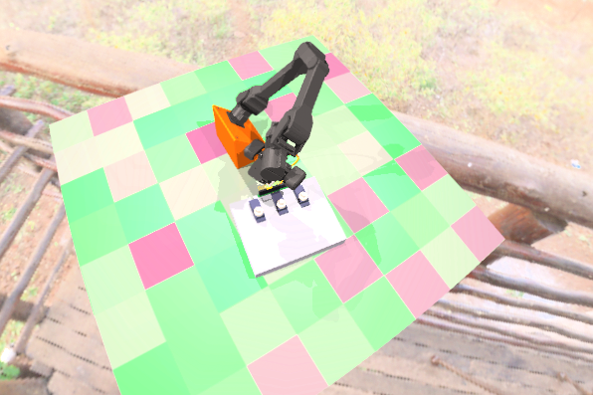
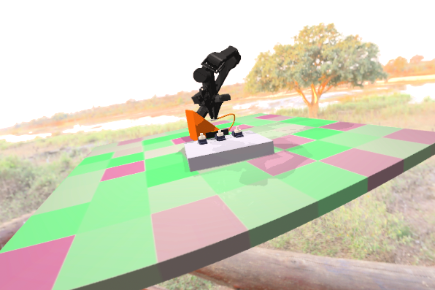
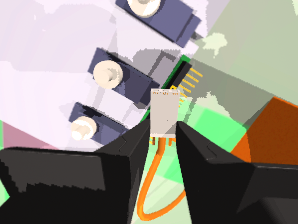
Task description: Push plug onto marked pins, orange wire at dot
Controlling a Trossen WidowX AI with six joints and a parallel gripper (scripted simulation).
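My gripper [image 3: 163,125] [image 2: 214,117] is shut on the pale flat plug [image 3: 164,111], with its hole end pointing away from the fingers. The orange lead [image 3: 143,197] [image 2: 234,120] loops from its rear. In the wrist view the plug covers part of the black pin strip [image 3: 179,75] and sits at an angle to the thin yellow pins [image 3: 194,80], apparently above them. The strip runs along an edge of the white holder [image 3: 40,55] [image 1: 298,233] [image 2: 230,153]. The arm hides the plug in the top view. The coloured band and dot cannot be told clearly.
Three dark servo blocks with white round tops, such as the left one [image 1: 258,213] [image 2: 202,139], stand on the holder near the pin strip. An orange wedge [image 1: 233,140] [image 2: 194,127] [image 3: 275,132] stands close on the pin side.
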